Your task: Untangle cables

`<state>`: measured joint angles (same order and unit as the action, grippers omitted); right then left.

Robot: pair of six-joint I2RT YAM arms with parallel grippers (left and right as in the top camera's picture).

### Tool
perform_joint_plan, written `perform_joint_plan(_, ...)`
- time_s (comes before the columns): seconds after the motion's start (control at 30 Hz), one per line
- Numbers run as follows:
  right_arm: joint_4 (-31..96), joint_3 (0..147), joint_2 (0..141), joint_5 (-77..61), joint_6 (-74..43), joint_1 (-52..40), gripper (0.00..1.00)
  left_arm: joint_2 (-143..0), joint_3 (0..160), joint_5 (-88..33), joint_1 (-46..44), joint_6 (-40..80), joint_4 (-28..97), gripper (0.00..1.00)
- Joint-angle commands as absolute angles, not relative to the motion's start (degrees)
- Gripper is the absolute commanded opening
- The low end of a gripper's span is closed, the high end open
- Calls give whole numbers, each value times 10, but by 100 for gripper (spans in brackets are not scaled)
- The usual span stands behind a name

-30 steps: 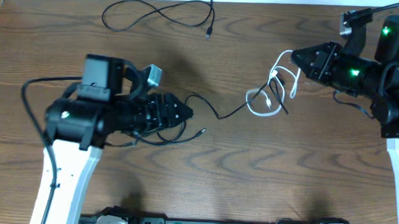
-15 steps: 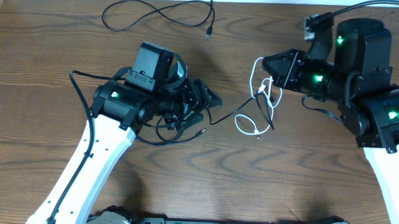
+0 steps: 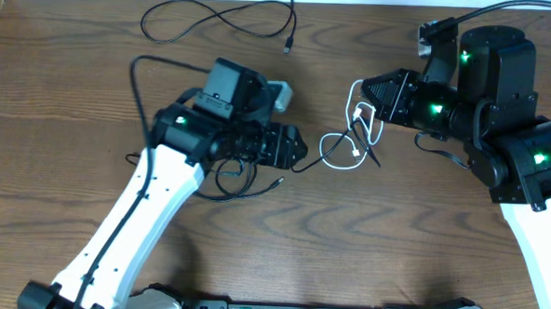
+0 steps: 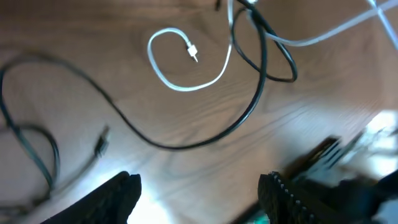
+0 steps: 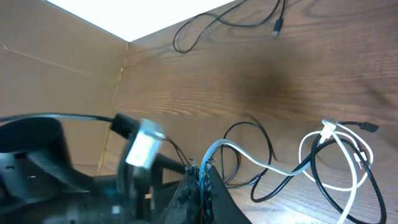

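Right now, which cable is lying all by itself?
The looped black cable along the far edge. It touches nothing else, while the white cable and the other black cables cross over each other in the middle.

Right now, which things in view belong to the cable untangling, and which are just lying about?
Part of the job:
white cable
black cable crossing it
separate black cable near the table's far edge

Not part of it:
cardboard wall
left arm's own thick cable
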<state>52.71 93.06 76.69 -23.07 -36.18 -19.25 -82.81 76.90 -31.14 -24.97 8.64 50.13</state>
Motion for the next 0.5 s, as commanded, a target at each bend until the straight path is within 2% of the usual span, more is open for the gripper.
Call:
perform_joint_plan(0.0, 528, 929, 771, -227, -350, -196, 1, -849, 768, -299, -272, -20, 484, 66)
perform_joint_plan(0.23, 533, 929, 771, -226, -336, -196, 1, -877, 768, -299, -322, -67, 448, 65)
perform_joint_plan(0.47, 535, 929, 771, -227, -336, -196, 1, -893, 768, -289, -335, -81, 429, 58)
